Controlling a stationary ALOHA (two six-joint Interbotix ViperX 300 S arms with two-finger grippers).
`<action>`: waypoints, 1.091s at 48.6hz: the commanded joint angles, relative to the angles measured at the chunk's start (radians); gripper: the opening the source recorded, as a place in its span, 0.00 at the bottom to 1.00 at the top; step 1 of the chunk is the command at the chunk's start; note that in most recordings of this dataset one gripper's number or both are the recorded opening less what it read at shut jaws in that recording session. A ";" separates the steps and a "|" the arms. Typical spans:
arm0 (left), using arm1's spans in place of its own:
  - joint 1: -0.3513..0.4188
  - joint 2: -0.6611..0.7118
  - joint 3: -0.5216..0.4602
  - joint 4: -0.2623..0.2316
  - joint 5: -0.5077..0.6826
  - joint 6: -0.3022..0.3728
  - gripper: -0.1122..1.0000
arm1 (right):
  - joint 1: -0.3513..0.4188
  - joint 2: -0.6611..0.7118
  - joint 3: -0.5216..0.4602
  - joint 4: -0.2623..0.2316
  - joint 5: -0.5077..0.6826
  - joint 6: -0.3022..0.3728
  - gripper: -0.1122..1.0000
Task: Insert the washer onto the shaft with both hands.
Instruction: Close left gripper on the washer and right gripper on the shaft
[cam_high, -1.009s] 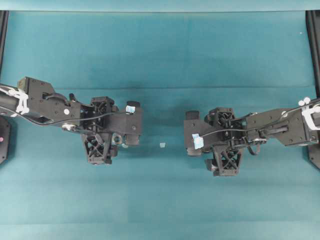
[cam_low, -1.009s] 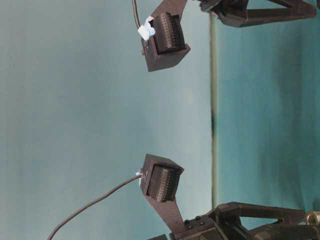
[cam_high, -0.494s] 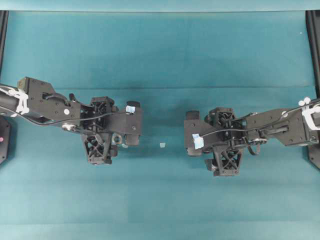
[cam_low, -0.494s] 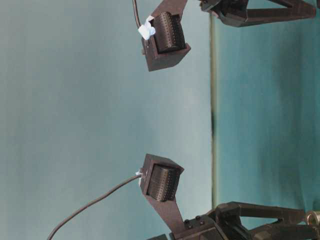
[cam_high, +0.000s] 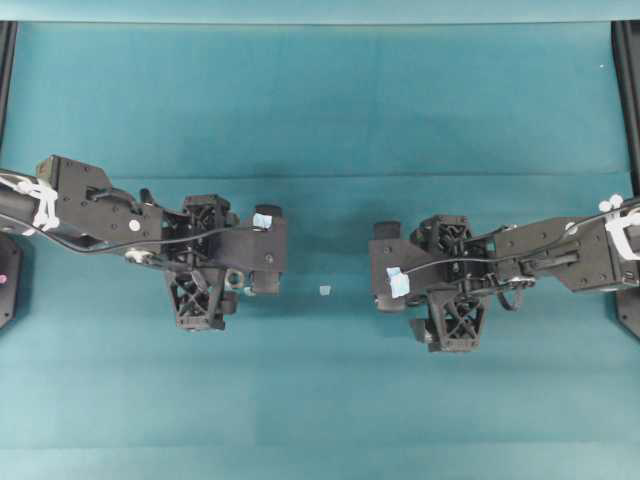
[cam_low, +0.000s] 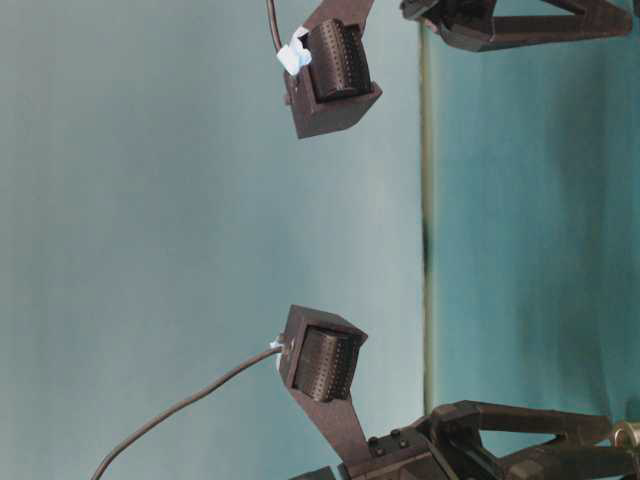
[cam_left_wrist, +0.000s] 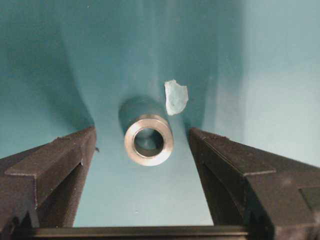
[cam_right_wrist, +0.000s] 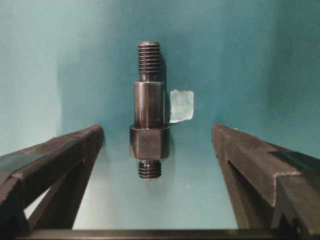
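Teal cloth (cam_high: 320, 110) all across the table, two black arms reaching in from either side toward the middle. Left gripper (cam_left_wrist: 142, 142) spread wide, released, nothing between the fingers but the washer (cam_left_wrist: 149, 139) lying flat on the cloth, hole facing up, clear of both fingers. Pale blue tape scrap (cam_left_wrist: 176, 97) just beyond the washer, up and to the right in the left wrist view, close but apart from the ring. From overhead, washer (cam_high: 233, 278) peeking out as a small silvery ring beneath the left gripper (cam_high: 262, 252) frame. Right gripper (cam_right_wrist: 157, 137) equally wide, released, gripping nothing. Shaft (cam_right_wrist: 149, 110) lying on the cloth between those fingers, lengthwise away from the camera, threaded at both ends, thick hex collar toward the near end, smooth barrel beyond it, touching neither finger. Second tape scrap (cam_right_wrist: 181, 106) right beside the barrel on the right. Overhead again: right gripper (cam_high: 385, 268) facing the left one across a gap, another tiny pale scrap (cam_high: 324, 290) on the cloth between them. Table-level view: the camera housings and frames of the grippers, well apart
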 joint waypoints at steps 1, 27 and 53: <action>-0.003 -0.006 -0.012 0.002 -0.005 -0.002 0.87 | 0.000 -0.002 0.002 0.002 0.011 0.000 0.89; -0.003 -0.006 -0.012 0.002 -0.005 -0.002 0.87 | -0.002 -0.006 0.002 0.002 0.015 -0.002 0.89; -0.003 -0.006 -0.012 0.000 -0.005 -0.002 0.87 | -0.002 -0.009 0.006 0.002 0.026 -0.002 0.89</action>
